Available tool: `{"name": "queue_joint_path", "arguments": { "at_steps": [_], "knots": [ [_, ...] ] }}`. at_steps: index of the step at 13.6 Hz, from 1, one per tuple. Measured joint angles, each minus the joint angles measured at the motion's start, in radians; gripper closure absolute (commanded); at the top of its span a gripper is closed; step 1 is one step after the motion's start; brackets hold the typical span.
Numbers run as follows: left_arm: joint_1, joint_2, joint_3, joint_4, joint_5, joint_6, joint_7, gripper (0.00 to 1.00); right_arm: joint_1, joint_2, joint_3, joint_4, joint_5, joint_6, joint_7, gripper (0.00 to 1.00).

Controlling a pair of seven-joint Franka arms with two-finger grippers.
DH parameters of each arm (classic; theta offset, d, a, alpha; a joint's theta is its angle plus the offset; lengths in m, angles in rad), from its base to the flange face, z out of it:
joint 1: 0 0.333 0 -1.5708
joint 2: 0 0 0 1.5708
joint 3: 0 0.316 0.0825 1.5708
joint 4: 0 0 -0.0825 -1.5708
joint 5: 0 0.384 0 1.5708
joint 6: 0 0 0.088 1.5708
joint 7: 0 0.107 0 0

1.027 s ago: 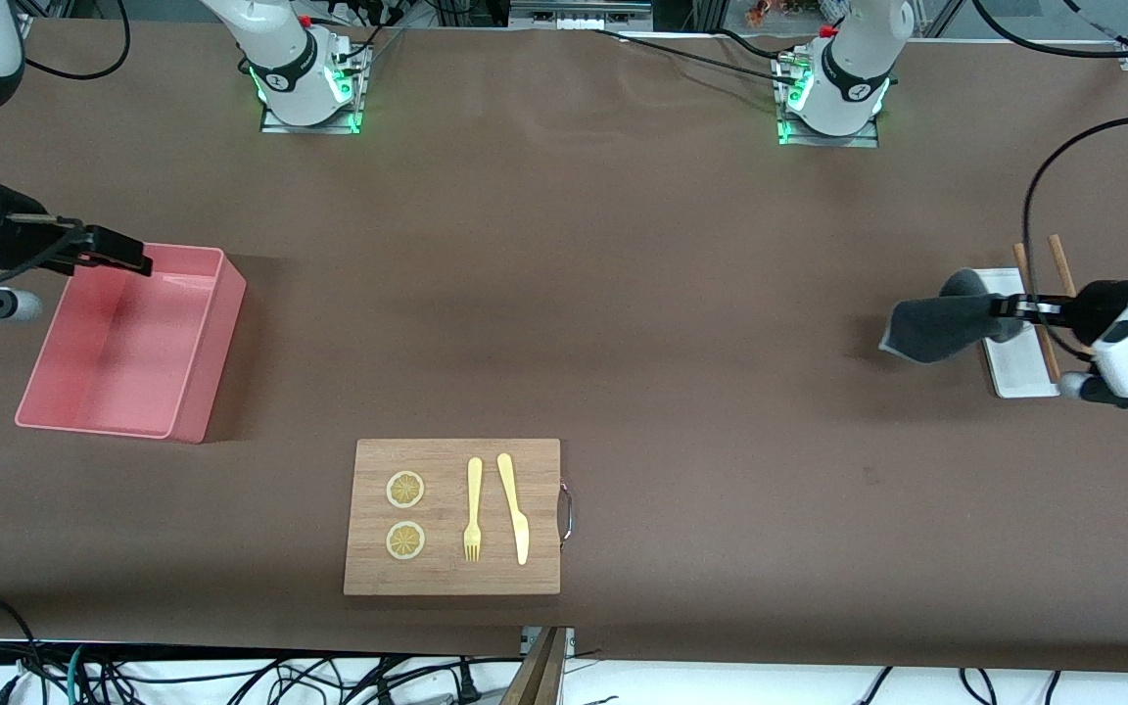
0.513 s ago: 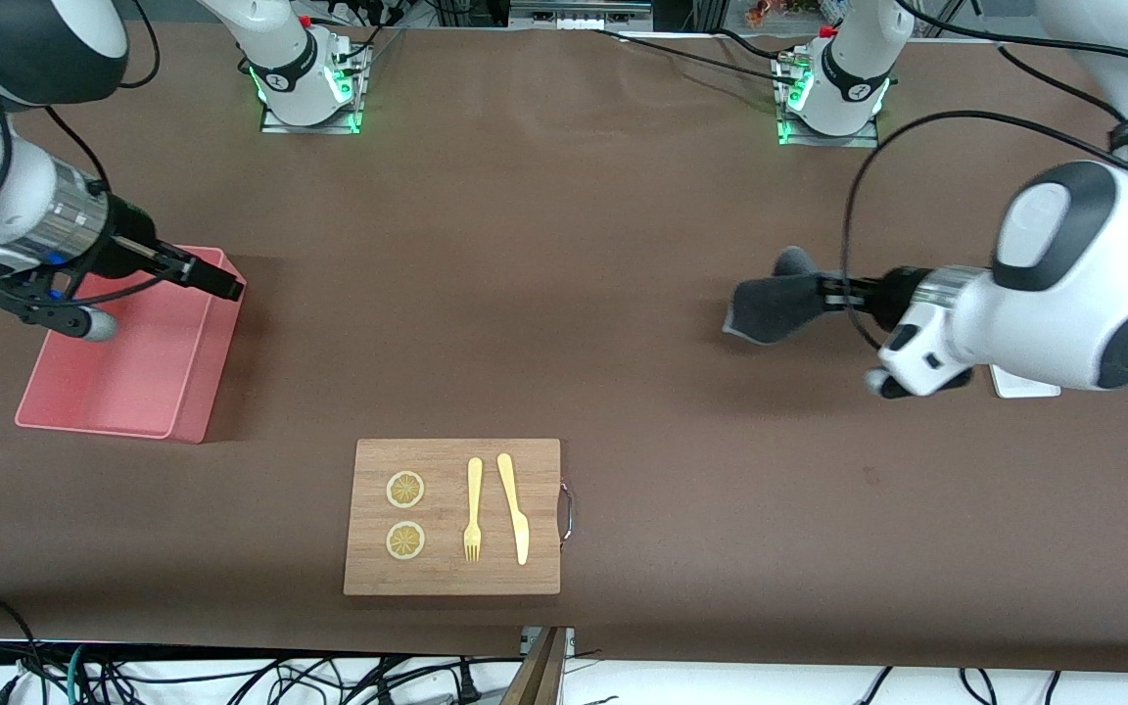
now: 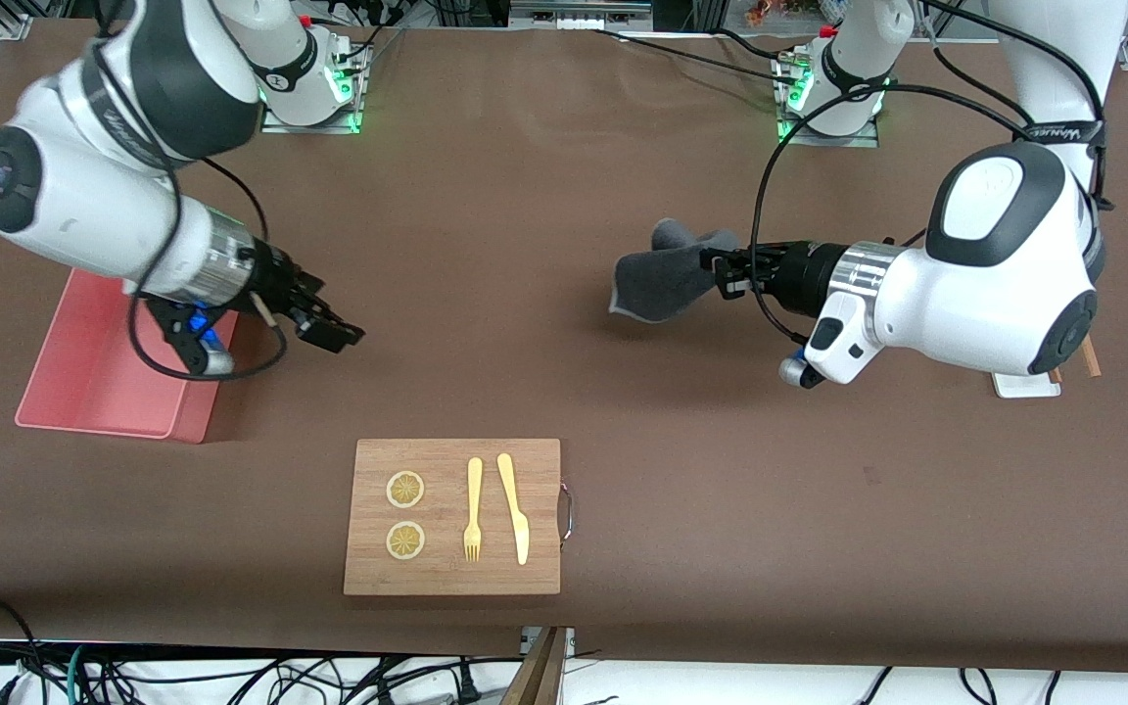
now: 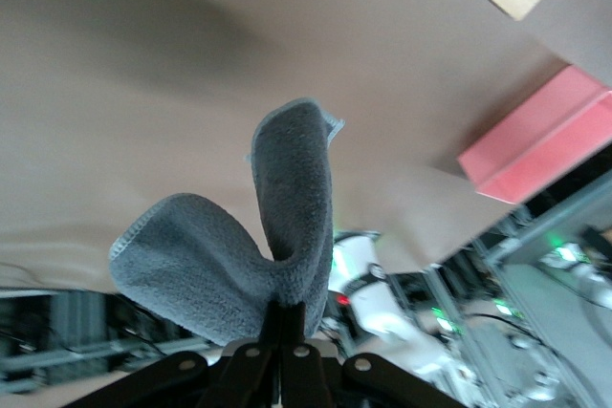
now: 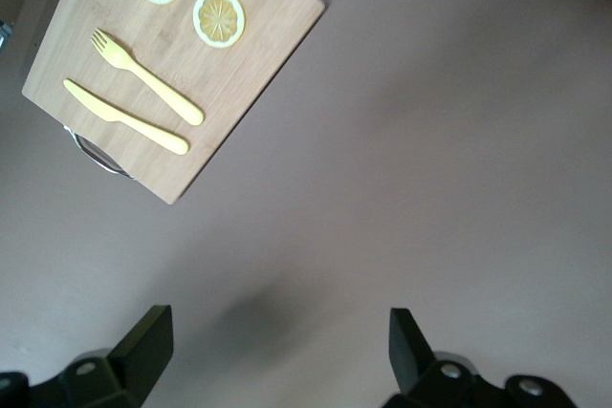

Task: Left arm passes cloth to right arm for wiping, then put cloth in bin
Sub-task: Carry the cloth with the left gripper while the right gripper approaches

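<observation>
The dark grey cloth (image 3: 664,279) hangs floppy in the air over the bare table, toward the left arm's end. My left gripper (image 3: 718,267) is shut on one edge of it. In the left wrist view the cloth (image 4: 244,250) curls up from the pinched gripper (image 4: 287,317). My right gripper (image 3: 334,323) stands open and holds nothing, high over the table beside the pink bin (image 3: 99,392). In the right wrist view its gripper (image 5: 277,341) shows two wide-apart fingers (image 5: 143,341) over bare brown mat.
A wooden board (image 3: 451,516) with two lemon slices, a yellow fork and a knife lies near the front camera; it also shows in the right wrist view (image 5: 239,93). A white tray (image 3: 1022,384) pokes out under the left arm. The bin (image 4: 540,140) shows in the left wrist view.
The left arm has carried the cloth from over the white tray toward the table's middle. The right gripper has moved from over the bin toward the middle, still open.
</observation>
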Motion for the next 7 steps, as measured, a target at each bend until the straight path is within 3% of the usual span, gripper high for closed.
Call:
{"name": "queue_joint_path", "arguments": {
  "at_steps": [2,7],
  "knots": [
    [-0.016,0.010,-0.002,0.001,-0.039,0.050,-0.065,1.00,0.041,0.029,0.001,0.000,0.013,0.060,0.123,0.00],
    [-0.153,0.012,-0.007,0.012,-0.090,0.245,-0.204,1.00,0.109,0.075,0.001,0.000,0.144,0.181,0.291,0.00]
  ]
}}
